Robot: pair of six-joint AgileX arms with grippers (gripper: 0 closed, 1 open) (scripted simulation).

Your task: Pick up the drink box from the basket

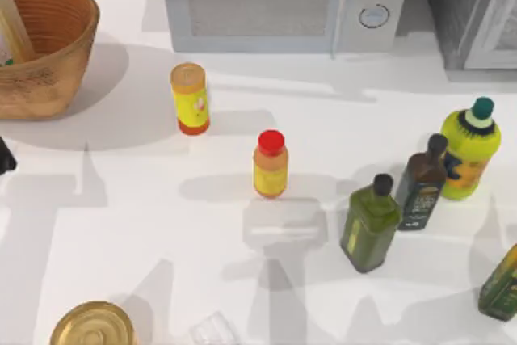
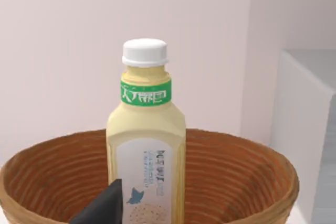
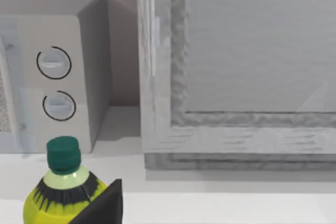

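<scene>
Your drink box stands upright inside the basket, white cap up, green band at its neck; from above, that basket sits at the table's far left corner with the box near its middle; your left gripper shows one dark finger just in front of the box, and how wide it stands you can't tell; your right gripper hangs near the yellow-green bottle by the microwave.
</scene>
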